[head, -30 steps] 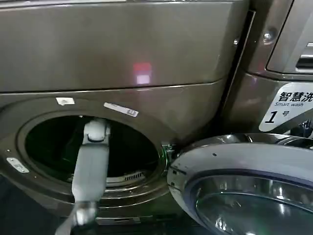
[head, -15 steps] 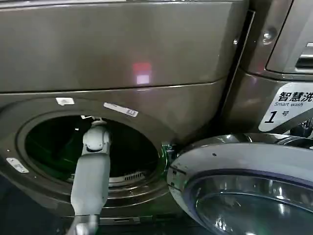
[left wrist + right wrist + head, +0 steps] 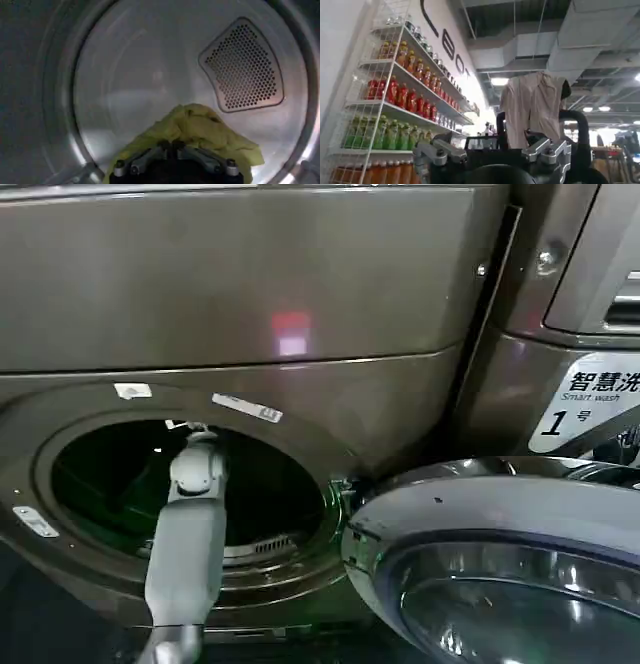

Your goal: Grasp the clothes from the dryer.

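The left arm reaches through the dryer (image 3: 300, 399) porthole, and inside the drum the left gripper (image 3: 172, 148) has its fingers drawn together on the yellow-green clothes (image 3: 200, 127). Next, I'd guess, comes a clean pull back out past the rim. The open door (image 3: 500, 554) stands close beside. The right gripper (image 3: 492, 150) waits apart, spread, facing shelves of bottled drinks (image 3: 395, 95).

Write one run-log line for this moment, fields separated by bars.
left gripper: inside dryer drum, jaws closed on yellow-green clothes | right gripper: parked outside, empty | door: open
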Robot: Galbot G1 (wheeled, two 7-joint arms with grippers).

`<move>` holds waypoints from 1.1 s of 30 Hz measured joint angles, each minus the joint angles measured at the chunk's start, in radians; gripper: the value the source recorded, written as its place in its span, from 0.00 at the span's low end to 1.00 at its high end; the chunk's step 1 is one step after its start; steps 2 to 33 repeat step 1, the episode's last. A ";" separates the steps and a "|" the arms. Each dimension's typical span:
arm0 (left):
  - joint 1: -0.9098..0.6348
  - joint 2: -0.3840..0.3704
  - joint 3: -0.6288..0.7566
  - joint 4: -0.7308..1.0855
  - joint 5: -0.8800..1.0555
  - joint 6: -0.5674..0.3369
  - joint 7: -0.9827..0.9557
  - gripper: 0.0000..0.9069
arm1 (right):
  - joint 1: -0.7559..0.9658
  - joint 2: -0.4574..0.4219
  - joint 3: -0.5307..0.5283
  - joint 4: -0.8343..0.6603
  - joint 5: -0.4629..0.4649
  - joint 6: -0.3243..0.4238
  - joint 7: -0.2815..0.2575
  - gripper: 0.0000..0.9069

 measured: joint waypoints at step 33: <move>0.000 0.000 0.000 0.000 0.001 0.000 0.001 0.00 | 0.000 0.000 0.001 0.001 0.000 -0.001 0.000 1.00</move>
